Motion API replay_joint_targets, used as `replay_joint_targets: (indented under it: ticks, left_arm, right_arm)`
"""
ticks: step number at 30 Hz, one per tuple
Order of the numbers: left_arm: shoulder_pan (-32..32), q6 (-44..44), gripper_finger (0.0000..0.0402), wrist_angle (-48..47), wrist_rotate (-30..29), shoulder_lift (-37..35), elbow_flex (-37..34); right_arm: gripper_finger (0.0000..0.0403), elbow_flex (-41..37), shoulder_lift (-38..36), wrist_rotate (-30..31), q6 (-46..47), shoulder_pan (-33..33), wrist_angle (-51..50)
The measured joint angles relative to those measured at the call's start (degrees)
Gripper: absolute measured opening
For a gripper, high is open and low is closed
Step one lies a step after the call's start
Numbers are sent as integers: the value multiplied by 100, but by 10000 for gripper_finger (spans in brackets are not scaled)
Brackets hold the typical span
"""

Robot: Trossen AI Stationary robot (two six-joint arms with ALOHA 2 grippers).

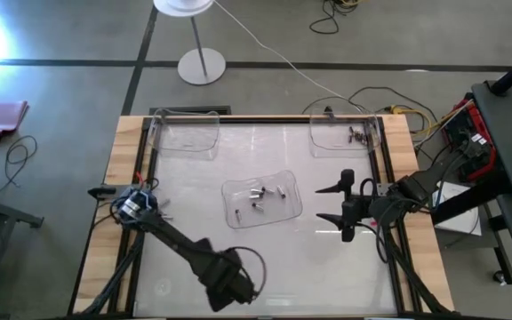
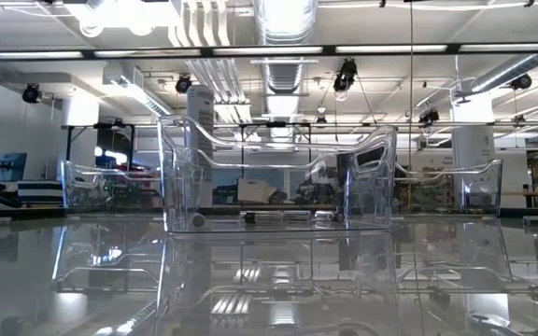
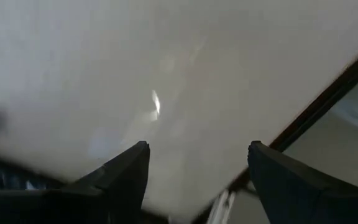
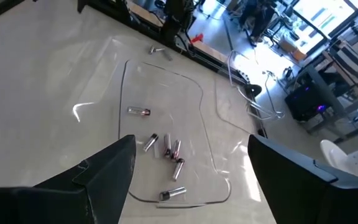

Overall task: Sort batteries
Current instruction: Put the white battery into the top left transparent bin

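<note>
Left tool [image 1: 229, 289] moving low at near edge of desk [image 1: 194, 222], fingers spread, nothing between them. Centre: clear plastic tray [image 1: 262, 201] holding loose batteries [image 1: 258, 196], about six, scattered flat on tray floor. Far left corner: second clear tray [image 1: 185, 133], contents not discernible. Far right corner: third clear tray [image 1: 345, 135] with a few small dark batteries [image 1: 357, 136] clustered against its right side. Right tool [image 1: 331, 203] just right of centre tray, fingers wide apart, empty, apart from tray.
</note>
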Motion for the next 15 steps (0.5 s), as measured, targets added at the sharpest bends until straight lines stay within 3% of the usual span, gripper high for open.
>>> replay_joint_targets:
  ticks: [8, 15]
  left_arm:
    - [-280, -285, 230, 145, 1404, -341, -1358]
    - [-430, -290, 230, 1354, 2530, -720, -2539]
  right_arm:
    - [283, -144, 12, -5, 350, 0, 12]
    - [276, -344, 13, -9, 717, 0, 81]
